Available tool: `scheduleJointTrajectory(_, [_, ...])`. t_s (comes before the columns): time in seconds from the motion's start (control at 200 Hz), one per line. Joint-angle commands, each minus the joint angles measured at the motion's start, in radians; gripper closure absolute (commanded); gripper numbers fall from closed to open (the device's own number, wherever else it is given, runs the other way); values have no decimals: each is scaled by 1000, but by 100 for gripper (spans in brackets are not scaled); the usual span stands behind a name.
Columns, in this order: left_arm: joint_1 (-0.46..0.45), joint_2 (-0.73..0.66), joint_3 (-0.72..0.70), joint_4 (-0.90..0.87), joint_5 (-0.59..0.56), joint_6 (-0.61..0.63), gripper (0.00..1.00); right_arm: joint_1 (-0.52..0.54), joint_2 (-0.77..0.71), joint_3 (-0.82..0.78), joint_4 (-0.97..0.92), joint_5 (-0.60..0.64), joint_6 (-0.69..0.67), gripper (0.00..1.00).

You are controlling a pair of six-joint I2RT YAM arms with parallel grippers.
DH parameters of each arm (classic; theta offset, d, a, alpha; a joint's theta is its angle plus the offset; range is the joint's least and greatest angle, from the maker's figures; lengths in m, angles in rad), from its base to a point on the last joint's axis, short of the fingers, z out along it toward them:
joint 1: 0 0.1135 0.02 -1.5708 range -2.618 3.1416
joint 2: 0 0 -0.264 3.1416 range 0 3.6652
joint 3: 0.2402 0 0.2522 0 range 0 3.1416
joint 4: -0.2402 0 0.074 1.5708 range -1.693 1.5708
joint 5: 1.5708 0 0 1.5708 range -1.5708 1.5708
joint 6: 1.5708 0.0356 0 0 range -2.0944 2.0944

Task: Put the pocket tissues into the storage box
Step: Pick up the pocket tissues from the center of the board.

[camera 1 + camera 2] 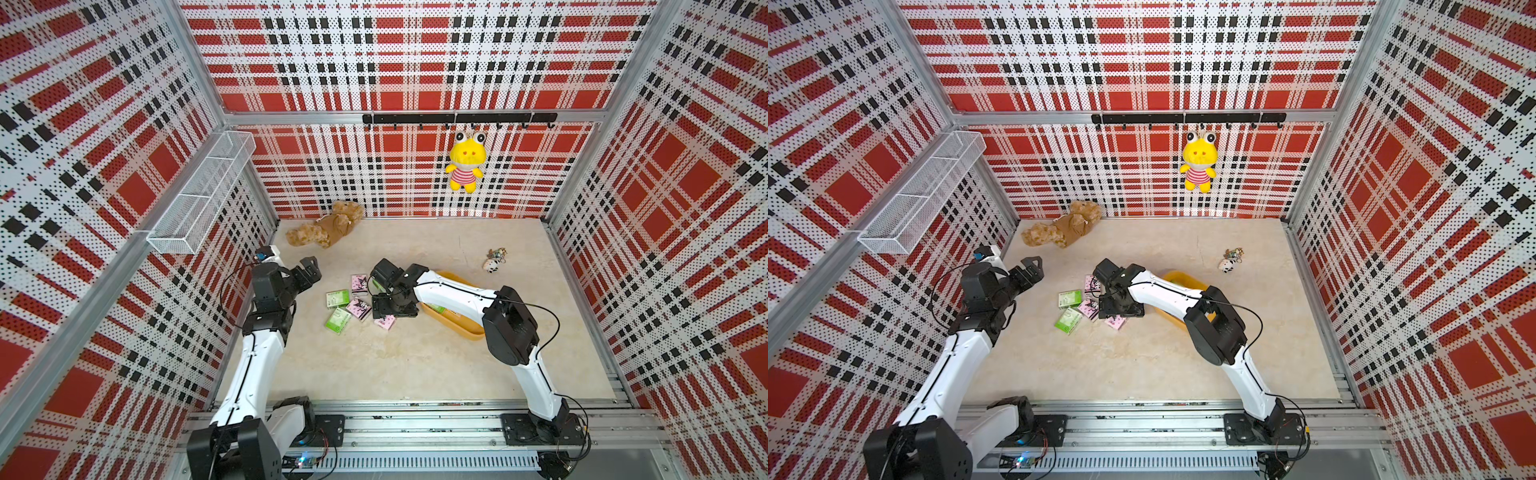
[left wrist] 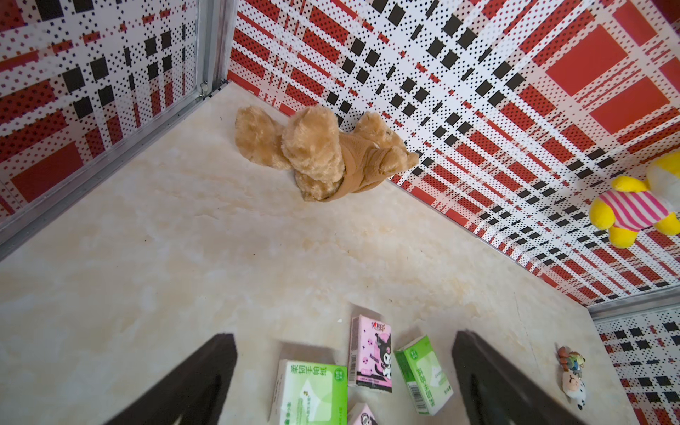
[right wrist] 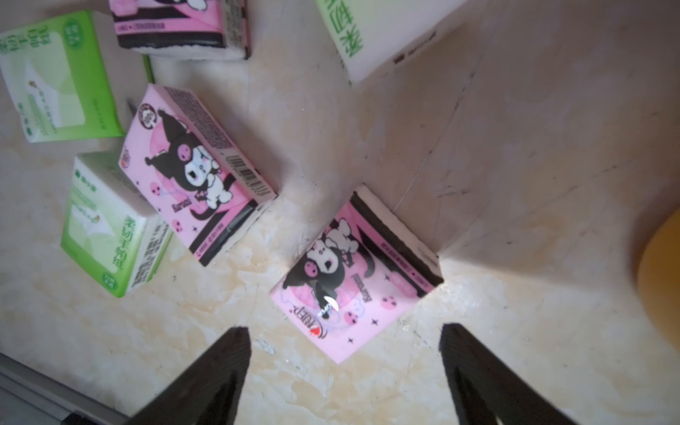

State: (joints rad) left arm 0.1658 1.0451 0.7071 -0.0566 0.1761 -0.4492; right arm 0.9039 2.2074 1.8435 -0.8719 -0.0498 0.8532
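Yellow storage box [image 1: 457,330]: seemingly one green packet [image 1: 436,308] inside | right pincer [image 3: 346,329] spread, empty | left pincer [image 2: 344,335] spread

The pocket tissues [image 3: 198,173] wear thin, shiny plastic film and lie on a matt, marble-patterned table [image 1: 395,365]. The storage box [image 1: 461,328] is smooth yellow-orange plastic; the teddy bear [image 2: 320,151] is fuzzy plush, the basket [image 1: 199,195] white wire mesh.

We see 6 green and pink pocket tissues [image 1: 359,308] scattered beside the yellow-orange storage box [image 1: 457,327], 1 green packet [image 1: 436,308] inside it.
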Motion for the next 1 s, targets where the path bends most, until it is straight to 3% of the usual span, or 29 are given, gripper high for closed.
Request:
scheduleJointTrajectory(0.0, [-9, -17, -30, 18, 3, -12, 1, 9, 32, 16, 3, 13, 80, 11])
scheduleJointTrajectory(0.336, [-35, 32, -29, 57, 28, -20, 1, 18, 69, 44, 6, 70, 203, 10])
scheduleJointTrajectory(0.726, [-32, 38, -27, 56, 26, 13, 1, 22, 115, 76, -19, 85, 216, 11])
scheduleJointTrajectory(0.872, [-23, 36, -26, 52, 30, 19, 1, 23, 125, 76, -13, 79, 212, 21])
scheduleJointTrajectory(0.992, [-16, 36, -23, 52, 33, 20, 1, 21, 136, 82, -11, 62, 202, 37])
